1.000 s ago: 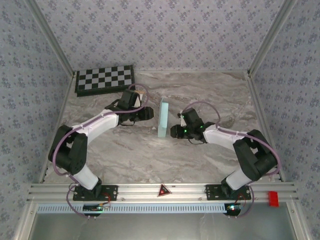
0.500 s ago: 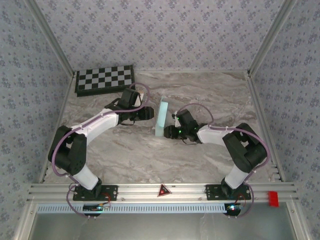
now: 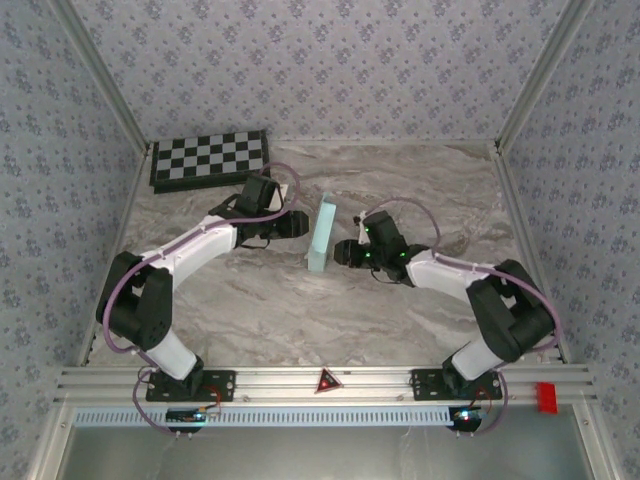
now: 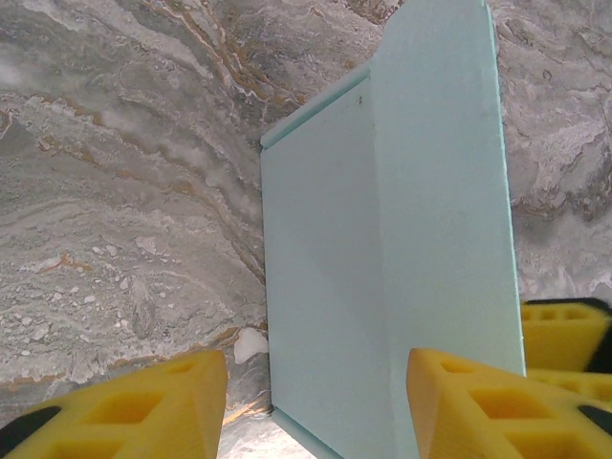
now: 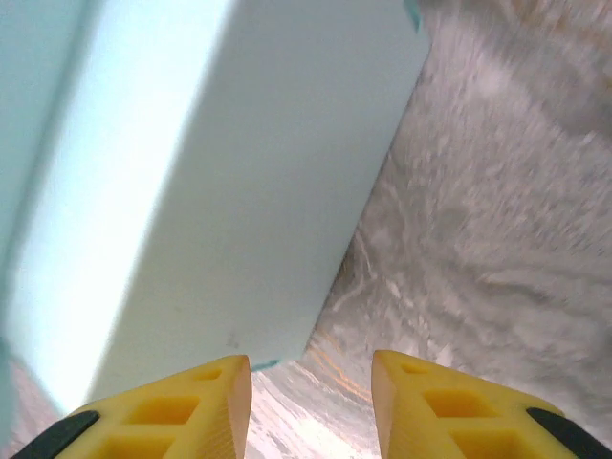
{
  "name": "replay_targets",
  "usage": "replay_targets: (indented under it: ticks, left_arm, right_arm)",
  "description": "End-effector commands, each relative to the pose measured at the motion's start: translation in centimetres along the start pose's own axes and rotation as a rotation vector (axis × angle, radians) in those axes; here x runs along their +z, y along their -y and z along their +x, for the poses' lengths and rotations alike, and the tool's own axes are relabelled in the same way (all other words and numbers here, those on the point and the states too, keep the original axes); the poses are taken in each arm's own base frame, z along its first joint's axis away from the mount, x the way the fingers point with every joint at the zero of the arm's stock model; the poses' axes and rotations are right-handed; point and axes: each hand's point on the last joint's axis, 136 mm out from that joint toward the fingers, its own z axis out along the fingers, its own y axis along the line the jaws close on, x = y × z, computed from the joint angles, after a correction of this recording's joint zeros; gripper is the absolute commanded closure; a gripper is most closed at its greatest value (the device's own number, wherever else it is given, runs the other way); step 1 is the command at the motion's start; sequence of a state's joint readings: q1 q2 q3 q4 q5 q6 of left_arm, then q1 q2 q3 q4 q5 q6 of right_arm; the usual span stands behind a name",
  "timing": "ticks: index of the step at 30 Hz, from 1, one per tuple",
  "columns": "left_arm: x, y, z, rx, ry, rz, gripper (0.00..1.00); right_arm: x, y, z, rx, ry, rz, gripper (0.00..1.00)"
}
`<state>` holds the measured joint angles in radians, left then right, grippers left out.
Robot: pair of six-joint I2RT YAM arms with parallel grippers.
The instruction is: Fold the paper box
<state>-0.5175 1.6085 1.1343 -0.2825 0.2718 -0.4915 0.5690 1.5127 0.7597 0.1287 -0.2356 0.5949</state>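
The paper box (image 3: 321,232) is a pale cyan, slim open box standing on its long edge on the marble table, between my two grippers. My left gripper (image 3: 302,224) is just to its left, open. In the left wrist view the box (image 4: 382,239) is close ahead of the left gripper (image 4: 316,411), and its yellow fingers (image 4: 134,406) stand wide apart and grip nothing. My right gripper (image 3: 341,252) is at the box's near right end, open. In the right wrist view the box (image 5: 239,172) has its lower corner just ahead of the right gripper (image 5: 311,406), with bare table in the gap.
A black-and-white checkerboard (image 3: 210,160) lies at the back left of the table. A small red block (image 3: 545,396) sits on the front rail at the right. Patterned walls close in the back and both sides.
My right gripper swung in toward the box's near end, then edged back up along it, and its jaws opened slightly. The box's near end shifted a little left. The left arm held still.
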Motion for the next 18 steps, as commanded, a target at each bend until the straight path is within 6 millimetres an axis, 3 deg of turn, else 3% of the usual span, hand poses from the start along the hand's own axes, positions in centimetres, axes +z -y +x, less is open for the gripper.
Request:
replay_targets:
  ticks: [1, 5, 10, 18]
  left_arm:
    - [-1.0, 1.1, -1.2, 0.033, 0.028, 0.013, 0.48]
    - [-1.0, 1.1, -1.1, 0.036, 0.026, 0.013, 0.48]
    - [-1.1, 1.0, -1.1, 0.04, 0.024, 0.01, 0.48]
    - [-1.0, 0.9, -1.0, 0.039, 0.024, 0.009, 0.48]
  right_arm:
    - [-1.4, -0.5, -2.2, 0.021, 0.047, -0.039, 0.59]
    - [-1.4, -2.2, -4.7, 0.033, 0.061, -0.133, 0.48]
    - [-0.4, -3.5, -6.6, 0.03, 0.055, -0.187, 0.44]
    - [2.0, -2.6, -6.9, 0.115, 0.039, -0.15, 0.43]
